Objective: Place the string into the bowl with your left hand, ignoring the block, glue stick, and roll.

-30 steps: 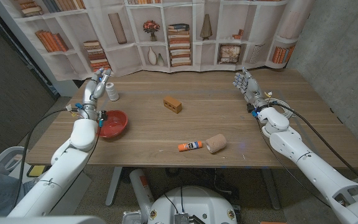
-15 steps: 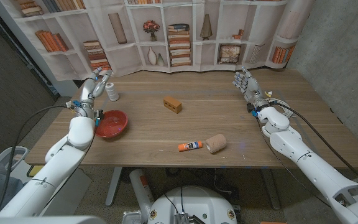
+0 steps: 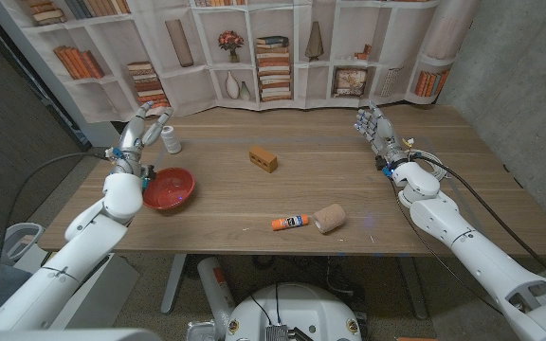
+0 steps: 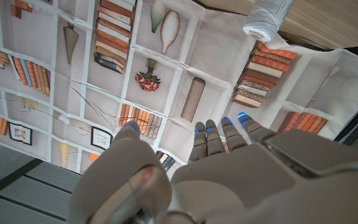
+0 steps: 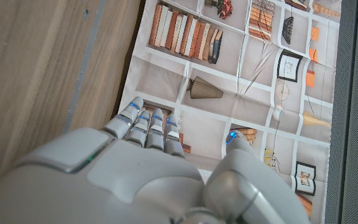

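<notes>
The string is a white spool (image 3: 172,140) standing upright at the table's far left, also seen in the left wrist view (image 4: 267,14). My left hand (image 3: 137,135) hovers just left of it, apart from it, fingers spread and holding nothing (image 4: 197,165). The red bowl (image 3: 171,188) sits nearer the front edge, below the spool, with nothing in it. My right hand (image 3: 375,127) stands at the far right of the table, fingers apart and holding nothing (image 5: 148,168).
An orange block (image 3: 263,158) lies mid-table. A glue stick (image 3: 290,223) and a tan roll (image 3: 329,218) lie near the front edge. A bookshelf backdrop (image 3: 273,47) stands behind the table. Bare wood stretches between the bowl and the block.
My left hand and forearm have drifted left, a little away from the spool. The spool, bowl and right hand have not moved.
</notes>
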`<state>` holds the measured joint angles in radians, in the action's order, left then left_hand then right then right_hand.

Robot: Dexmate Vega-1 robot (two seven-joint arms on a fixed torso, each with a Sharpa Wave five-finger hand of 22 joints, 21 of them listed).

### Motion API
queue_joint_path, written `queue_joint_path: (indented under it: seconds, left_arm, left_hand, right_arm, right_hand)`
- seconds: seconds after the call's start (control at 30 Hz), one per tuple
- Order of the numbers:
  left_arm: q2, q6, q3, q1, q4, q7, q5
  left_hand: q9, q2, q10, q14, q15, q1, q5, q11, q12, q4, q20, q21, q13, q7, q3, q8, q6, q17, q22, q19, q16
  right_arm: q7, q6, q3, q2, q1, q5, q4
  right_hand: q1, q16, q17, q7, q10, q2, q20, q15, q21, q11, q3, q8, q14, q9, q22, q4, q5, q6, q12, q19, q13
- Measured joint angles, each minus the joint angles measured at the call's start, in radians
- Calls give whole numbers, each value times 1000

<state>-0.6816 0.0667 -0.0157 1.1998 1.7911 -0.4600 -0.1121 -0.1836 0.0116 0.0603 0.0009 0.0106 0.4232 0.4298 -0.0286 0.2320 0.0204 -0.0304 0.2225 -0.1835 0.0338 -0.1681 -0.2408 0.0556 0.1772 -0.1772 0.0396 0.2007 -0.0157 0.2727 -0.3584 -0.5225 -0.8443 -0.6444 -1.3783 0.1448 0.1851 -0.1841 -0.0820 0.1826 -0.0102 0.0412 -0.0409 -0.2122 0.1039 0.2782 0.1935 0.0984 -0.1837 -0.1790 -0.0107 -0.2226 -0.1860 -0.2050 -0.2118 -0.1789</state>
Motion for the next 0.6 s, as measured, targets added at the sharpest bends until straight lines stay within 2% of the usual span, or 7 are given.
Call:
queue_joint_path:
  seconds: [0.6]
  left_arm:
    - [-45, 175, -26, 4, 54, -4, -102]
  left_hand:
    - [0, 0, -4, 0, 0, 26, 9, 4, -10, -11, 0, -5, 0, 0, -3, 13, 0, 2, 0, 0, -6]
  right_arm:
    - [2, -1, -2, -1, 3, 4, 0]
  right_hand:
    - [0, 0, 0, 0, 0, 0, -6, 0, 2, 0, -4, 0, 0, 0, 0, 4, 0, 0, 0, -5, 0]
